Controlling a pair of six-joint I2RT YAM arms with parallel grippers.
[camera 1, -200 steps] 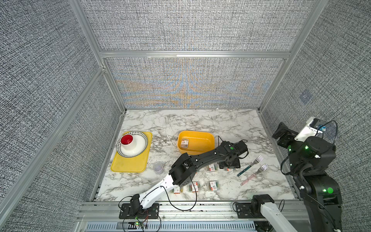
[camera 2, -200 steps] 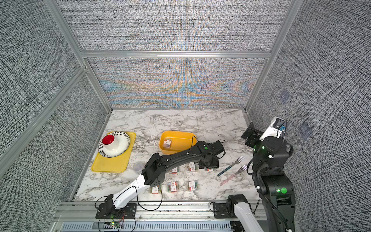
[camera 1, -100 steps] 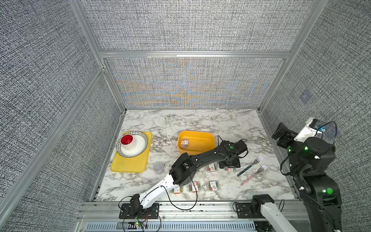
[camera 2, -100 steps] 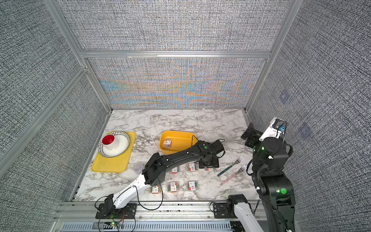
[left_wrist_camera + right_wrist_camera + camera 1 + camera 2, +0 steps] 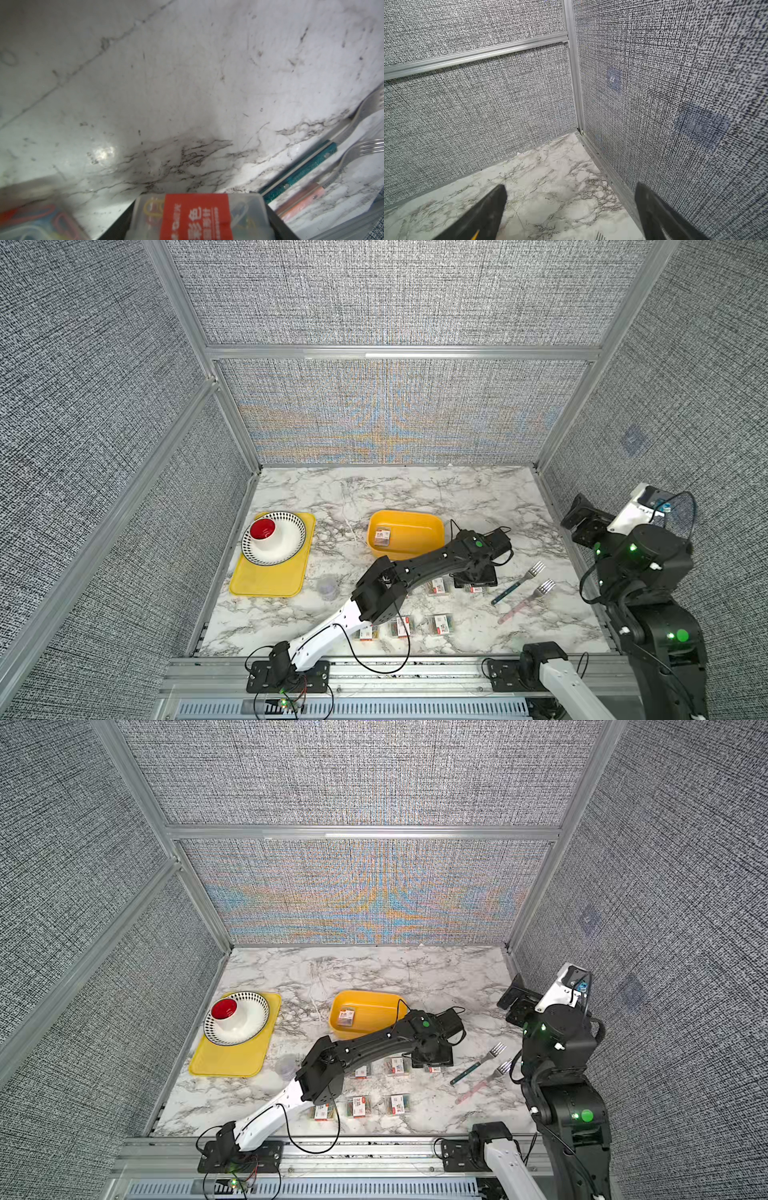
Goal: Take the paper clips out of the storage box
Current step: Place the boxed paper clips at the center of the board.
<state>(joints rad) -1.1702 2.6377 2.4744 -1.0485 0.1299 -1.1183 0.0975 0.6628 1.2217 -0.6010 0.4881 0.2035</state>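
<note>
Cases of paper clips (image 5: 439,585) line the table's front half in both top views; one spare case (image 5: 382,536) waits in the storage box (image 5: 405,515), with the left gripper (image 5: 475,578) low beside the row. Left wrist: jaws clamped on a red-labelled case (image 5: 195,216), likely for placing. Right wrist: right gripper (image 5: 571,187) gapes empty, parked aside. Hardly anything has shifted in the last second.

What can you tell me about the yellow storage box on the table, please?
The storage box is a deep, open-topped yellow bin, plastic by its look, with rounded corners and upright walls. It stands upright on the marble table, beside the flat yellow tray but apart from it. One labelled paper clip case lies inside at the end nearer the tray; the rest of its floor looks bare. The left arm crosses its near corner; contact cannot be judged.
</note>
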